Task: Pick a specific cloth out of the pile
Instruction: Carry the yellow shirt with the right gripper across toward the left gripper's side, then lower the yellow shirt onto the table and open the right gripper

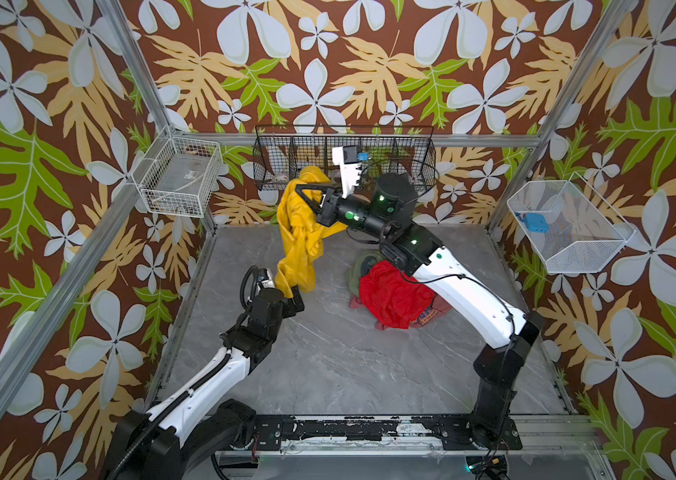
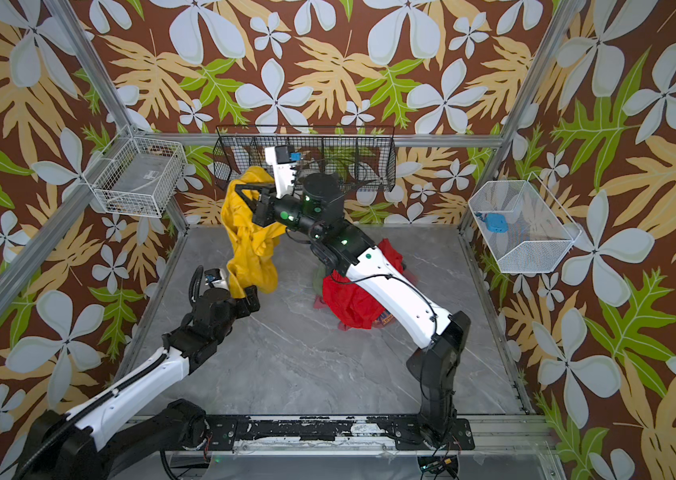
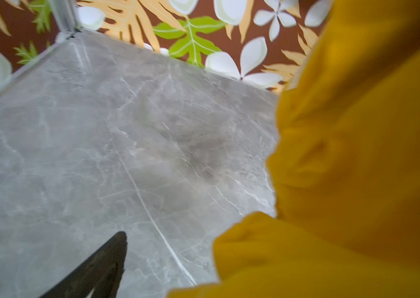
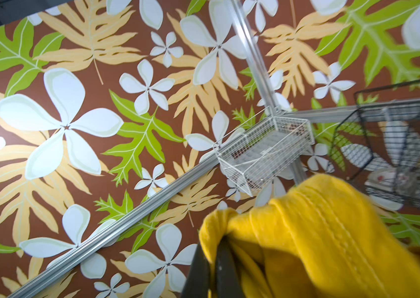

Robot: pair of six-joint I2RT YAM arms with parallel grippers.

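The mustard-yellow cloth (image 1: pixel 298 241) (image 2: pixel 251 245) is off the pile (image 1: pixel 390 295) (image 2: pixel 352 303) and hangs in the air at about 10 o'clock of that heap. The heap, red on top with olive and pink edges showing, lies on the grey tabletop (image 1: pixel 328 365) beneath the right arm. The right fingers (image 1: pixel 299 189) (image 2: pixel 241 190) are closed on the cloth's upper end. The right wrist view shows the yellow fabric bunched over the dark right fingers (image 4: pixel 211 271) against the patterned wall. From that grip the cloth drops in a long twisted drape, and in both top views its long axis runs from 12 o'clock down to 6 o'clock. The left fingers (image 1: pixel 297 300) (image 2: pixel 251 302) stand spread wide at the 6 o'clock end, right against the lowest fold. In the left wrist view only one of the left fingers (image 3: pixel 95 268) shows, with bare tabletop beyond it. Yellow cloth (image 3: pixel 358 154) fills the side where the other would be, so I cannot tell whether the hem sits between them or only drapes over one. The left arm is plainly the nearer one to the free end. I judge that any coming move turns on that hem lying inside the spread fingers rather than beside them.
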